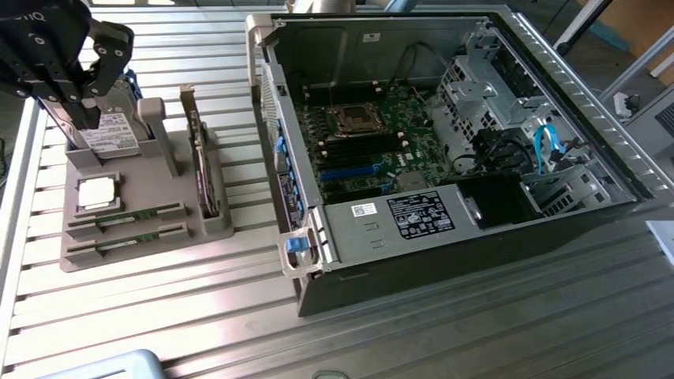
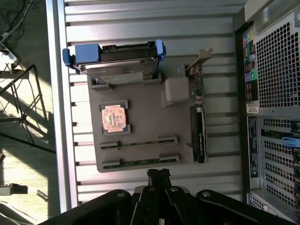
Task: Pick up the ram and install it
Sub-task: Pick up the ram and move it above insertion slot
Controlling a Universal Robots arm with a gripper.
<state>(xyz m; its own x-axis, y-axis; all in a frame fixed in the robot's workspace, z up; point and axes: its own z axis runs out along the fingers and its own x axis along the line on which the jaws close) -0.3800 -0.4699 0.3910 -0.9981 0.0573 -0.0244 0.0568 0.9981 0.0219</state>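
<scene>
Two ram sticks lie in slots of a grey holder (image 1: 147,237): one ram stick (image 1: 126,219) (image 2: 139,142) beside the processor chip, the other (image 1: 126,241) (image 2: 140,161) at the holder's edge. Both are thin green strips. My gripper (image 1: 76,118) (image 2: 158,175) hangs above the holder, shut with nothing between its fingers. In the exterior view it stands over the hard drive (image 1: 106,136) end, clear of the ram. The open computer case (image 1: 632,170) lies at the exterior view's right, its motherboard (image 1: 364,154) exposed.
The holder also carries a silver processor chip (image 1: 97,192) (image 2: 114,117), the hard drive (image 2: 115,65) with blue rails, and an upright green card (image 1: 200,162) (image 2: 199,126). Everything rests on a ribbed metal table (image 1: 211,316). A light-coloured bin corner (image 1: 106,367) pokes in at the front.
</scene>
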